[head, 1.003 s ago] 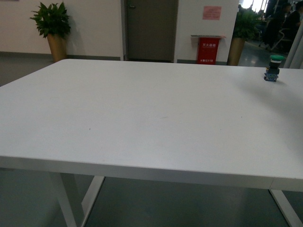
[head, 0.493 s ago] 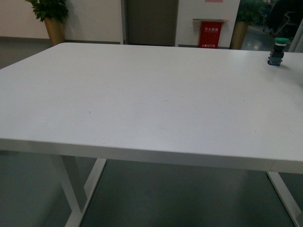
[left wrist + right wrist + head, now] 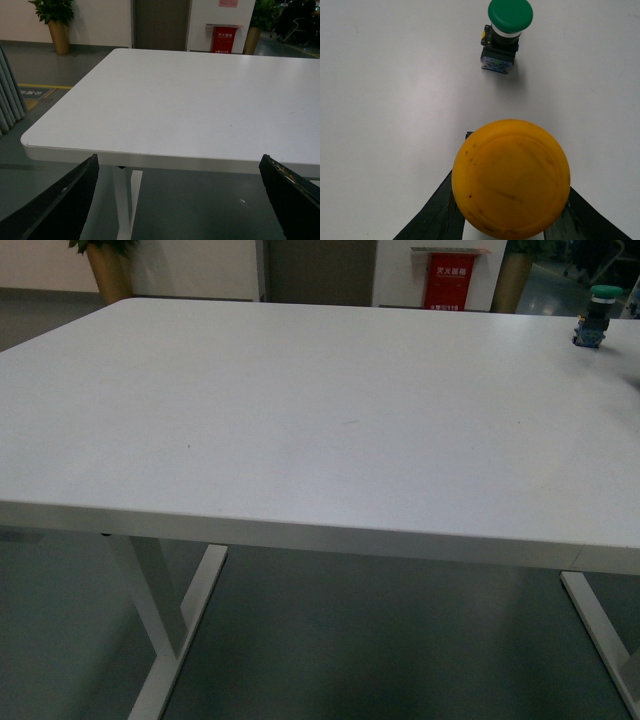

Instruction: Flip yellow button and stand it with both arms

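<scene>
— What has the right gripper got?
— The yellow button. Its black fingers sit close on either side beneath the round cap, which faces the wrist camera and hides the contact itself. The cap is scuffed with dark specks.
— Where is it relative to the green button?
— Near it but clearly apart, with white tabletop showing between them. The yellow one is much closer to the camera and held off the surface. The green one stands upright on its blue-black block, cap up.
— And the left gripper?
— Spread wide, nothing between its fingers. How far it is from the green button I cannot tell.
— The surroundings?
— In the front view, the white table spreads left of and nearer than the green button.
</scene>
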`<state>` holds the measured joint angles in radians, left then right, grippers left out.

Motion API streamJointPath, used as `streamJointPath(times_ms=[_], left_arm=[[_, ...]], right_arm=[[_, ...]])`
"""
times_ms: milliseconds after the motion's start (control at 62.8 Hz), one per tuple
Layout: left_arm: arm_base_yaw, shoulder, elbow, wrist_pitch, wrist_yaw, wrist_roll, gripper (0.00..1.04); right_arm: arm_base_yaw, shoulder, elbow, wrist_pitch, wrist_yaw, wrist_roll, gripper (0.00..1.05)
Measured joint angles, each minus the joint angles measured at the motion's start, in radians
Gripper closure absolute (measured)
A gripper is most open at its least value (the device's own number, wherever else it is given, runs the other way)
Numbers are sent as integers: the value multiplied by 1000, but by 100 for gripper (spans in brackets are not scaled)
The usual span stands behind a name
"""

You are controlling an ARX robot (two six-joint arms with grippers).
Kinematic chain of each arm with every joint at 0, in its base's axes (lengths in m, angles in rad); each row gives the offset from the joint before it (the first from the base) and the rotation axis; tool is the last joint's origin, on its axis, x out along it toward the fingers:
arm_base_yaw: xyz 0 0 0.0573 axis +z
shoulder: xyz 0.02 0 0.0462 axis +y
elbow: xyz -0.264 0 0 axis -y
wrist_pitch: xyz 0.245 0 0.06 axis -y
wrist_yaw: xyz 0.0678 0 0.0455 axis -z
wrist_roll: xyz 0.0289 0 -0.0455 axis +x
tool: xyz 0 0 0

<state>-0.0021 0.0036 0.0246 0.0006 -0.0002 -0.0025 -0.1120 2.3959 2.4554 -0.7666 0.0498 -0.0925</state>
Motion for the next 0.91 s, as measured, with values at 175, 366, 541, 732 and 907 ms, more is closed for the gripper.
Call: streamJointPath(times_ms=[175,366,541,732,907], left_arm=[[0,0,0,0,0,0,6],[0,0,0,0,0,0,6],[0,0,0,0,0,0,6],[0,0,0,0,0,0,6],[0,0,0,0,0,0,6]], right_arm=[[-3,4,-5,-3,-2,-16,70],[-32,5,-24,-46,-2,-54,70],[-50,35,25,-125,-25,-47,70],[-48,95,142,-195,-41,-21,70],[-26,100,132,-209,-61,-12,70]])
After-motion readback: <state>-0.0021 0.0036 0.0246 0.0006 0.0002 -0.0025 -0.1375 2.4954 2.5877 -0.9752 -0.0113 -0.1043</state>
